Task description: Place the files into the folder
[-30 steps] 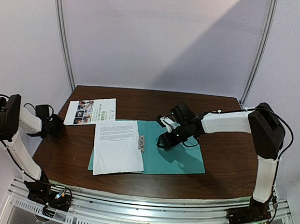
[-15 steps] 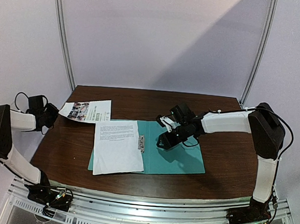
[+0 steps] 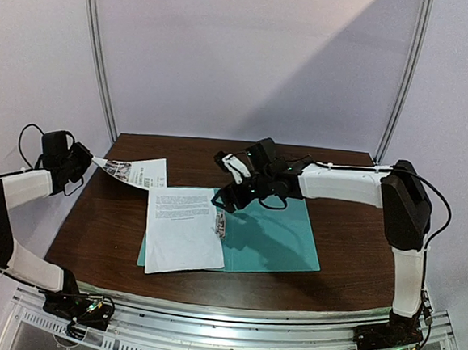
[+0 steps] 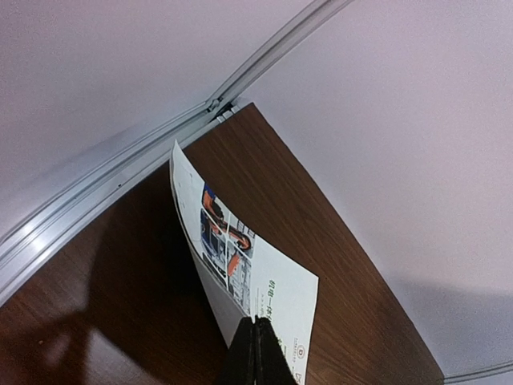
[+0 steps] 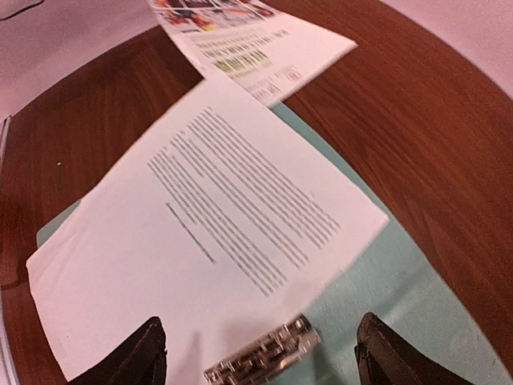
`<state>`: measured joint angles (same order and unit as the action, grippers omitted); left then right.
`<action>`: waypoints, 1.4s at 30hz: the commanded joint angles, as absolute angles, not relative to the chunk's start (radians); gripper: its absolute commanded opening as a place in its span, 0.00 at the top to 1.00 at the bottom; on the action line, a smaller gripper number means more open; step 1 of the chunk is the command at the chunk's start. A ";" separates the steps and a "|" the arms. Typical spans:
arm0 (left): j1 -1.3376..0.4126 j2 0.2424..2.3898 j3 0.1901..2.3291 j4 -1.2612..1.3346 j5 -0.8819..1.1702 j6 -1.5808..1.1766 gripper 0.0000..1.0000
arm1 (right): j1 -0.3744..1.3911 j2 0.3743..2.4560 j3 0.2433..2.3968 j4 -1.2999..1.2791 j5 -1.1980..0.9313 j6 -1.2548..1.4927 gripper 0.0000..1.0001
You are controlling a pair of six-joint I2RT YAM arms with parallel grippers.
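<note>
With left tool (image 4: 256, 341) pressed together, pinches picture sheet (image 3: 137, 171) by its left end, raised off the tabletop (image 3: 100, 229), long axis pointing right toward the teal folder (image 3: 278, 235), where spread right tool (image 3: 228, 183) hovers near the metal clip (image 3: 220, 222).

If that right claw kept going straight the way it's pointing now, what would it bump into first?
Probably the text sheet on the folder, just ahead of the open right gripper, with the metal clip right beside it. Depth is unclear, so the clip could come first.
</note>
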<state>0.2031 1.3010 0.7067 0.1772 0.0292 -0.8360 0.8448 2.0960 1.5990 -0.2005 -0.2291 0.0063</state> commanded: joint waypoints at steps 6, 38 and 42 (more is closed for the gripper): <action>0.166 1.251 0.758 0.073 0.030 -0.802 1.00 | 0.976 2.312 1.802 0.151 -0.172 -0.203 0.18; -0.262 1.044 0.842 -0.131 0.008 -0.885 1.00 | 1.099 2.581 1.993 0.584 -0.061 -0.381 0.20; -0.314 1.045 0.865 -0.169 -0.040 -0.869 1.00 | 1.098 2.592 2.009 0.598 -0.045 -0.403 0.20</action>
